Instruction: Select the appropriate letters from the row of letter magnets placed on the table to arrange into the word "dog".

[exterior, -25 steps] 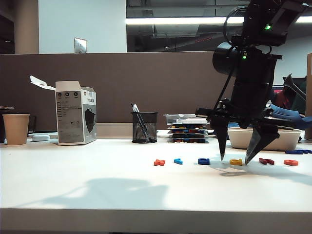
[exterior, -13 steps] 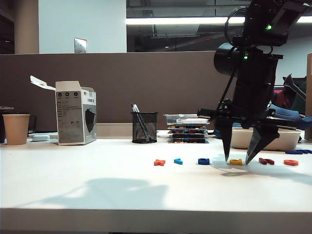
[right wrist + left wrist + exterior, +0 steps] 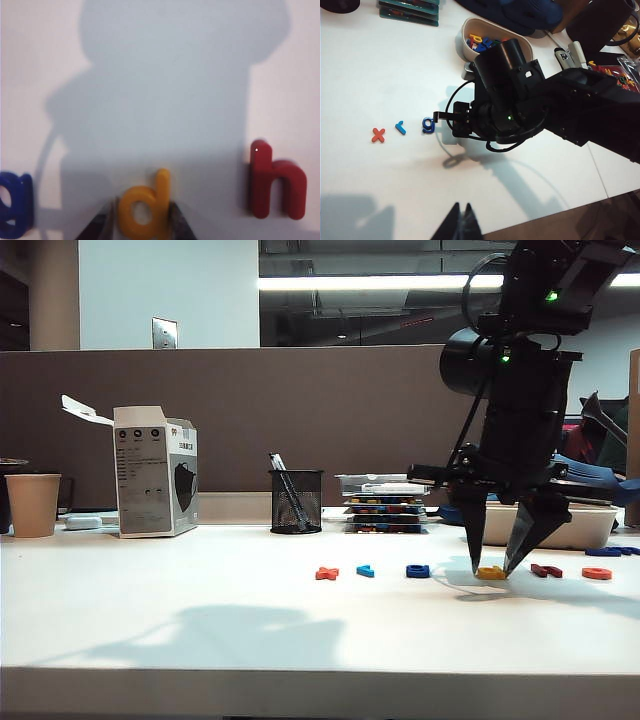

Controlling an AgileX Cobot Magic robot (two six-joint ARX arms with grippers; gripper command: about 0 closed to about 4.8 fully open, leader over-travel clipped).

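Right gripper (image 3: 490, 571) lowered to white table (image 3: 200, 620), fingers pinching yellow d (image 3: 143, 208) between tips; blue g (image 3: 15, 205) and red h (image 3: 275, 187) flanking. Left gripper (image 3: 461, 226) aloft, fingers pressed together.

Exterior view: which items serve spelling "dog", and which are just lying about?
Job:
yellow d, between the right gripper fingers
dark blue g
orange-red o

Lying about:
orange x
light-blue letter
dark red h
mesh pen cup
paper cup
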